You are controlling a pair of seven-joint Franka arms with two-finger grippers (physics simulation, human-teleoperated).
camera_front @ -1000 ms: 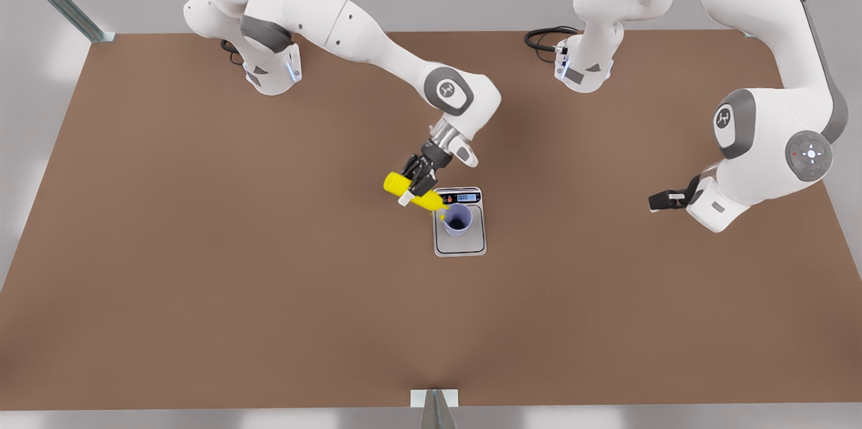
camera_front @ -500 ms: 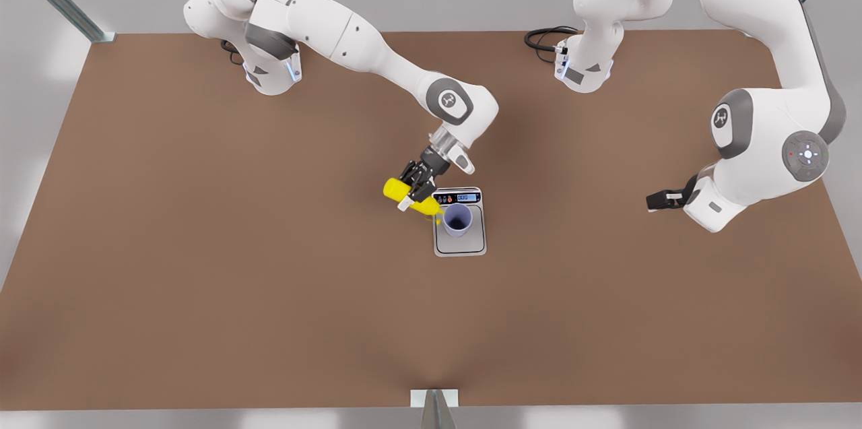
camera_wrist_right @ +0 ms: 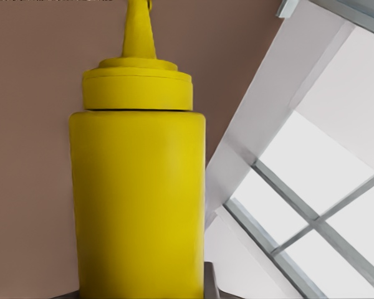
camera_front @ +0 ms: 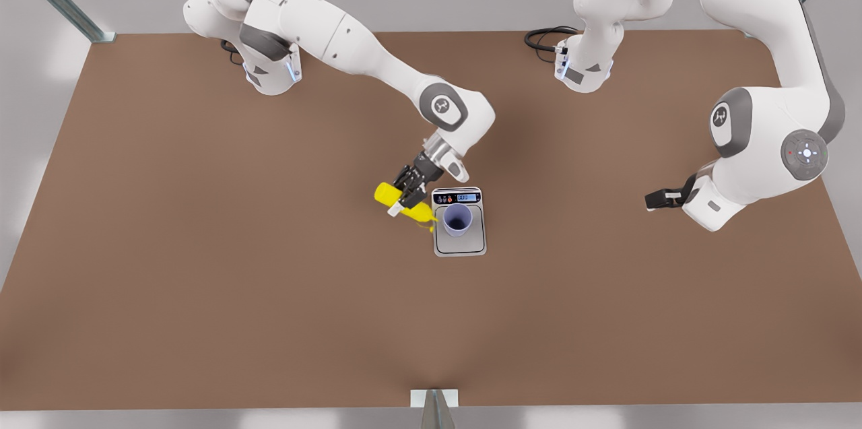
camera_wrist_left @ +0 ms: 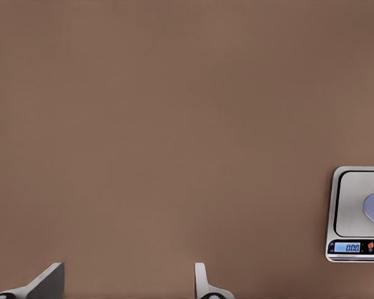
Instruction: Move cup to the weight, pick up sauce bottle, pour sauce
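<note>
Your right gripper [camera_front: 406, 194], jaws clamped on the sauce bottle [camera_front: 401, 204], has drawn it back off the cup [camera_front: 457, 219]; pour looks finished. Cup sits on the weight [camera_front: 460, 240]. Left gripper [camera_front: 656, 199] waits well apart, jaws spread, empty.

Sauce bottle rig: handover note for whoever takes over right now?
Right gripper: shut on the sauce bottle, tilted, nozzle toward the cup but short of its rim.
Left gripper: open, waiting at the front view's right.
Cup stands on the scale; display reads 0.00.
Done: cup placed, bottle picked up.
Left: whether any sauce is in the cup can't be told.
</note>
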